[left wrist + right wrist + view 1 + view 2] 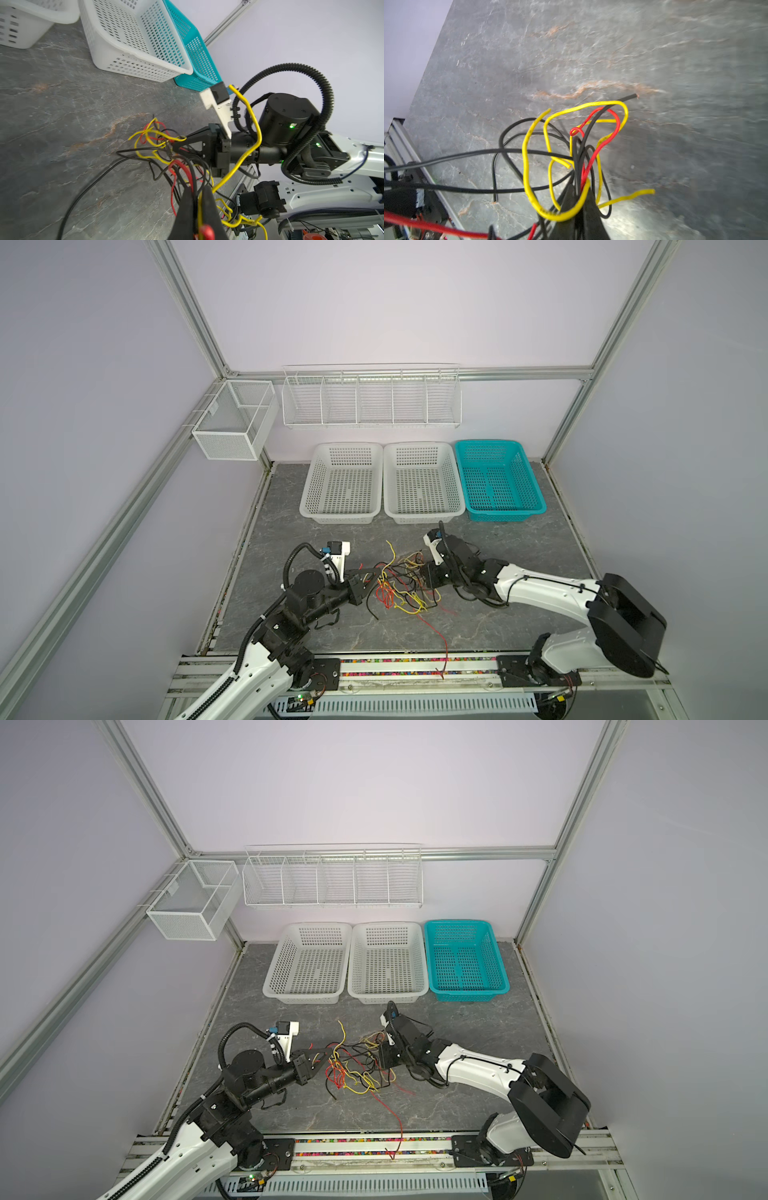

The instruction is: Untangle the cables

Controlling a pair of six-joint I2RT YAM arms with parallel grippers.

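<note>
1. In both top views the cables (397, 587) (353, 1069) lie lower centre of frame. They form a red, yellow and black tangle on the grey stone-look table (519, 572), between the two arms and in front of the baskets, outside all of them.
2. The left gripper (375, 571) reaches in from the left of the heap. In the left wrist view its fingers (185, 207) are pressed together, with yellow, red and black strands pinched between them.
3. The right gripper (420, 574) meets the tangle from the right. In the right wrist view its fingers (591, 207) are clamped tight, black and red strands running in between and a yellow loop draped over the tips.
4. One red strand (436, 628) trails away toward the bottom of the frame, its end lying on the front rail (415, 668).
5. Across the middle of the frame sit three containers side by side: the left white basket (338, 517), the middle white basket (424, 517) and the teal basket (505, 514) on the right. Each shows its perforated floor from wall to wall.
6. Above them, the wire rack (372, 423) on the back wall shows five compartments, only wire and wall visible through them.
7. At upper left, the mesh box (224, 448) hangs on the side rail, and only mesh shows inside.
</note>
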